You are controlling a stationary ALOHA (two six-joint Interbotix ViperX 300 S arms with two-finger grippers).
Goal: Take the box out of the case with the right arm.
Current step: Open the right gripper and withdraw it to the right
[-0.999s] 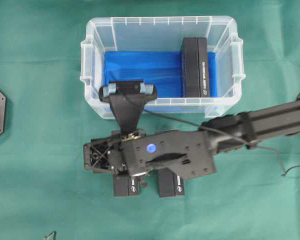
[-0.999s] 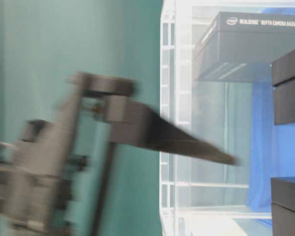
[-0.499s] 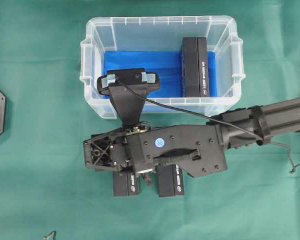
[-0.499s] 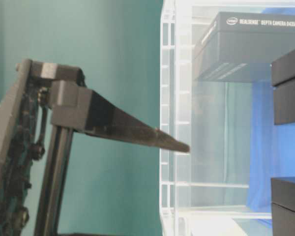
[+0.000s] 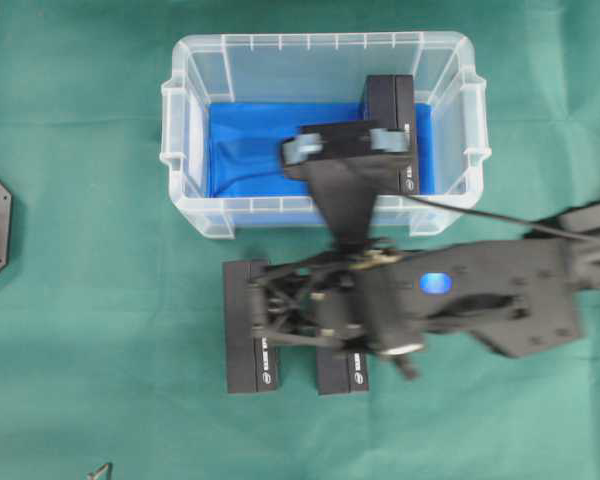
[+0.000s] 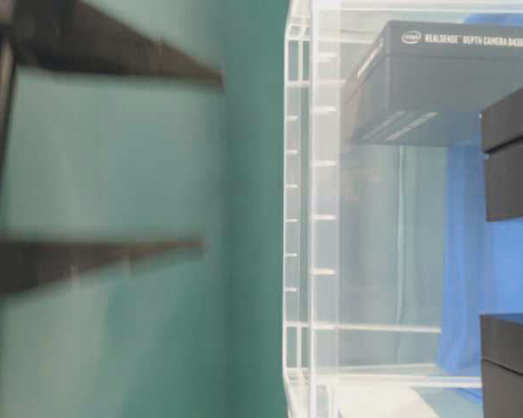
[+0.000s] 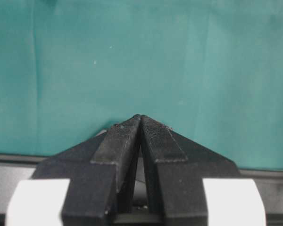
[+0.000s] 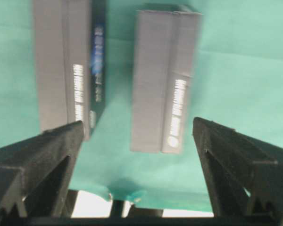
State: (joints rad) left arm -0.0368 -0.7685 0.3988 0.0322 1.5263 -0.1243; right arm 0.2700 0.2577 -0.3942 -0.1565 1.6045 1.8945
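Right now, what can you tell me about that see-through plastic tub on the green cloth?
The case is a clear, translucent rectangular plastic bin with a ribbed rim and handles on its short sides. It sits open-topped and level on the green cloth. A bright blue lining covers its floor. One dark box rests inside, toward the right end. Nothing grips the case; a black camera mount partly covers it in the overhead view.

The case's [image 5: 180, 120] left half lies free; one box [image 5: 390, 130] stands against its right wall.

Clear blue-lined case [image 5: 185, 150], dark box [image 5: 388, 105] upright at right end
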